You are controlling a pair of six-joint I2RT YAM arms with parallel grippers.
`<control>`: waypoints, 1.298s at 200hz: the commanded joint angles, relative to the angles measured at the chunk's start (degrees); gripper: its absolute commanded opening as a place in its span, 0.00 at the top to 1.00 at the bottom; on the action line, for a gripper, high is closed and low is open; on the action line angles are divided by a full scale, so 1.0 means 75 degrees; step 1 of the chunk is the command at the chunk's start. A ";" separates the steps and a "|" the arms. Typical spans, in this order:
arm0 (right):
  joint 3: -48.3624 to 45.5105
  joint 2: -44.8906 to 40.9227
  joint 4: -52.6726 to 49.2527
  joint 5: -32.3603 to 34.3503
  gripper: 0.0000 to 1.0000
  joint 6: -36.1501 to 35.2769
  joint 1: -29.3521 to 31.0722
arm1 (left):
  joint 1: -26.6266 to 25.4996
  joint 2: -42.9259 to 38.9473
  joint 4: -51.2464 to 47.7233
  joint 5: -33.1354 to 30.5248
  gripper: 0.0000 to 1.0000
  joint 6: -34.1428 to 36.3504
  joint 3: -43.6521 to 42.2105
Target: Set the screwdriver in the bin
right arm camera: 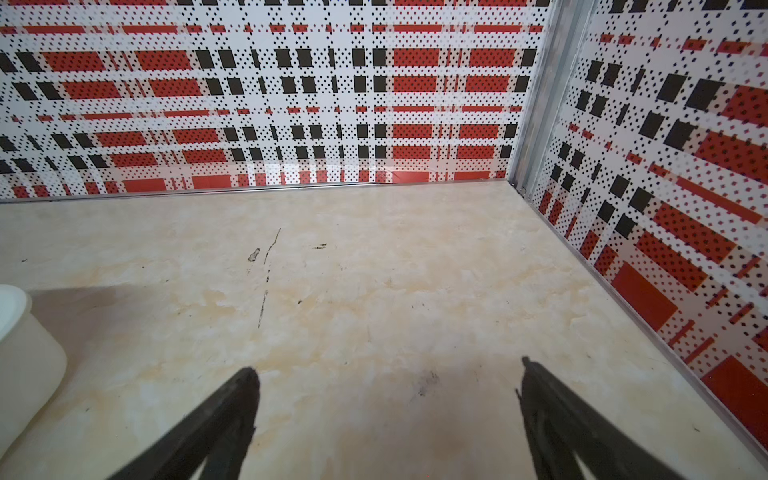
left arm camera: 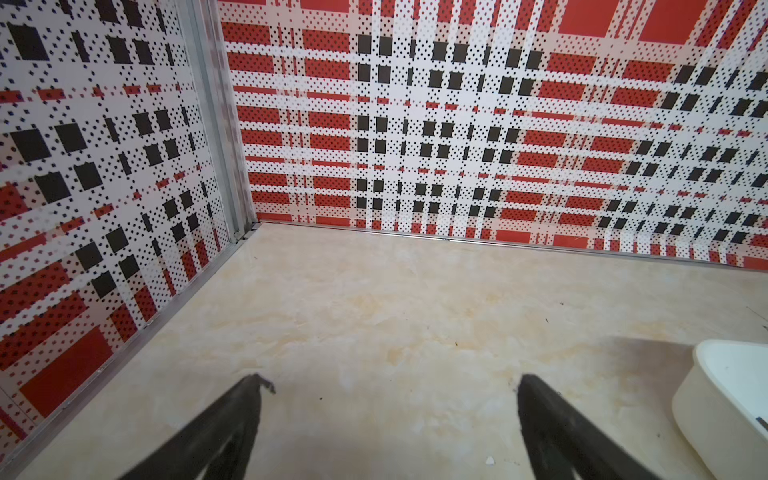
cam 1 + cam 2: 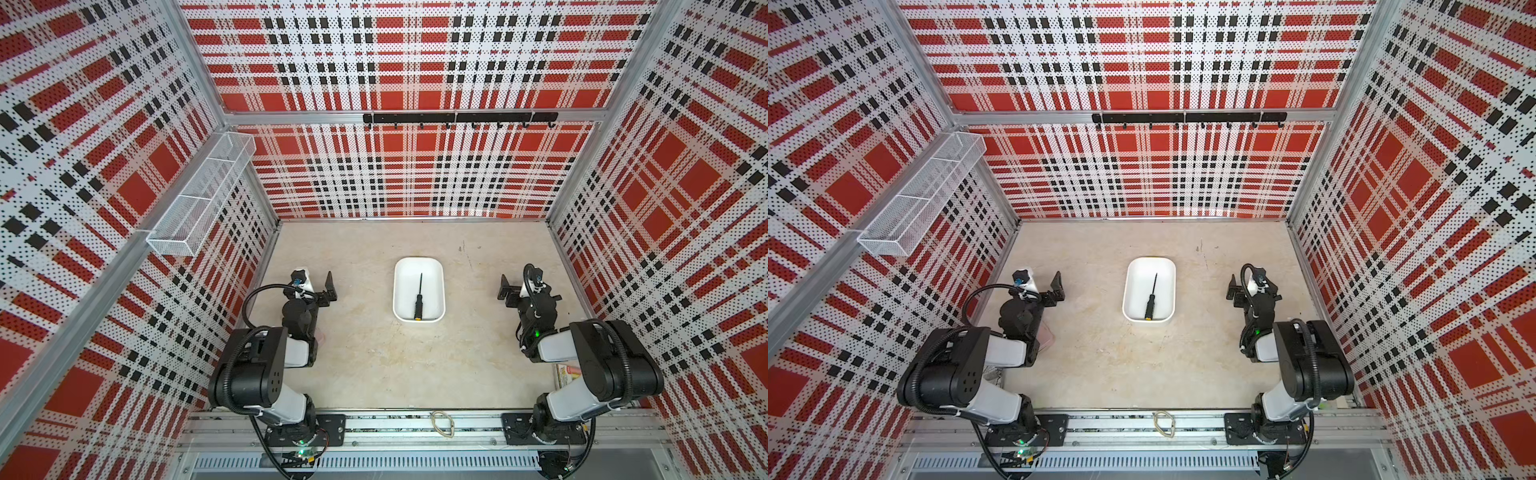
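The screwdriver (image 3: pixel 419 297) (image 3: pixel 1151 299) lies lengthwise inside the white bin (image 3: pixel 433 286) (image 3: pixel 1165 282), its yellow-orange butt at the near end and its thin shaft pointing to the back wall. The bin stands mid-table between the two arms. Left of the bin, my left gripper (image 3: pixel 313 278) (image 3: pixel 1040 279) (image 2: pixel 390 378) is open, with only bare table between its fingers. My right gripper (image 3: pixel 521 282) (image 3: pixel 1248 284) (image 1: pixel 387 365) stands open and empty to the right of the bin. Each wrist view catches just a corner of the bin (image 2: pixel 727 386) (image 1: pixel 20 345).
A long white wire-mesh basket (image 3: pixel 199 195) hangs on the left wall. A black hook rail (image 3: pixel 459 118) runs along the back wall. A loop of cord (image 3: pixel 442 422) lies on the front rail. Plaid walls close the table on three sides.
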 commanded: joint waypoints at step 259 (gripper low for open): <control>0.0031 0.0073 0.0110 0.0006 0.00 -0.0106 -0.0039 | -0.0192 0.0340 0.0941 -0.1011 0.02 0.0026 -0.0258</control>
